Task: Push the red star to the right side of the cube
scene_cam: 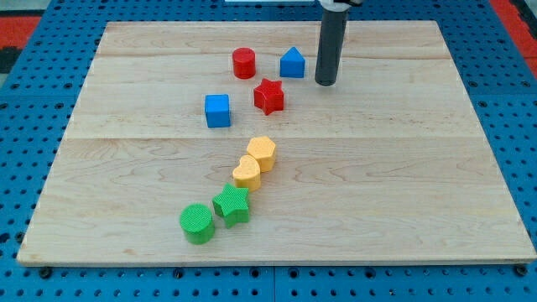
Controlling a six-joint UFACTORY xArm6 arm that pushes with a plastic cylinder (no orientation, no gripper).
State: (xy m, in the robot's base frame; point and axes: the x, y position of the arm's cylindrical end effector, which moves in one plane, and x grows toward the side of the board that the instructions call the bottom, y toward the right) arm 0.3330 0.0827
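Note:
The red star [269,96] lies on the wooden board, just right of and slightly above the blue cube [217,110], with a gap between them. My tip [325,82] stands to the upper right of the red star, apart from it, and just right of the blue house-shaped block [292,62]. It touches no block.
A red cylinder [244,63] sits left of the blue house-shaped block. A yellow hexagon [262,152], a yellow heart [247,172], a green star [232,205] and a green cylinder [197,222] form a diagonal chain toward the view's bottom left. The board [403,168] lies on a blue pegboard.

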